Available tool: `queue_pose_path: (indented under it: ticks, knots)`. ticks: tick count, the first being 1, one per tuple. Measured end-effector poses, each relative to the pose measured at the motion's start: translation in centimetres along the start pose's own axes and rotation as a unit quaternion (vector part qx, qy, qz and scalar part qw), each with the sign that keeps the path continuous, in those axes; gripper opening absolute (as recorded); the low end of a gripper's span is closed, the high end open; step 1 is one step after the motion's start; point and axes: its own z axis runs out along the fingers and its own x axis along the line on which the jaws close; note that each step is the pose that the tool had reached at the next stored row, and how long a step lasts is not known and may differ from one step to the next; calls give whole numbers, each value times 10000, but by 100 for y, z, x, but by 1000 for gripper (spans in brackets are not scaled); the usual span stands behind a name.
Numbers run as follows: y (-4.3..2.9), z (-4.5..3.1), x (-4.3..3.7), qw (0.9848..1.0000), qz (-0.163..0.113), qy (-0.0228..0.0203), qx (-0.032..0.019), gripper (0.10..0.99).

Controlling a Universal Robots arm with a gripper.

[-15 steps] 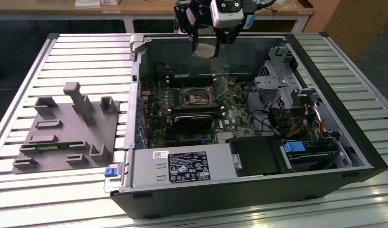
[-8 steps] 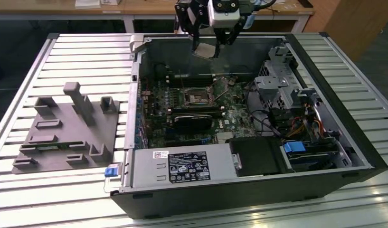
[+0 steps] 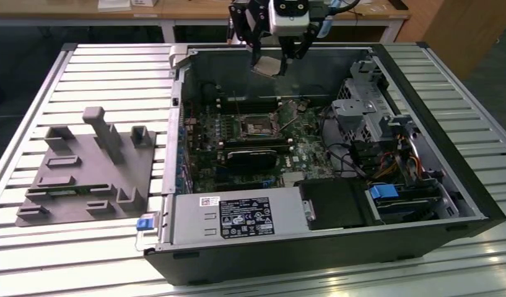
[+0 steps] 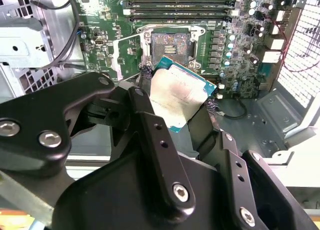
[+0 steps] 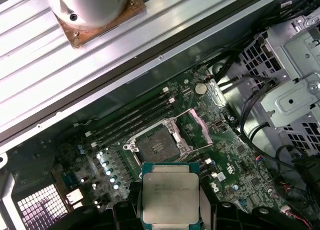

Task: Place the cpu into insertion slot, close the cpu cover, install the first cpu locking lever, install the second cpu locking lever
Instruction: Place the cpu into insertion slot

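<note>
surface: slatted metal table (image 3: 96,68), open computer case (image 3: 335,247) lying on it
gripper (image 3: 274,60): clamped on opposite edges of the cpu (image 5: 170,194)
cpu: aloft, tilted, high over the board
insertion slot (image 5: 158,147): below and ahead of the fingers, well apart, bare
cpu cover (image 5: 199,126): seemingly swung open beside the slot

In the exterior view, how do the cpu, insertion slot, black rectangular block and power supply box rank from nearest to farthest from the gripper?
1. The cpu, held in the gripper, over the case's far side.
2. The insertion slot, on the green board.
3. The black rectangular block, just beyond the slot.
4. The power supply box, at the case's near wall.
</note>
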Motion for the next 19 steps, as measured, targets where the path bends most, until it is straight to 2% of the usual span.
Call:
queue_pose_path:
  ticks: [13,19]
  knots:
    - [0,0,0,9997,237,-22,-5,541]
    - [1,4,1,9987,500,-46,-8,541]
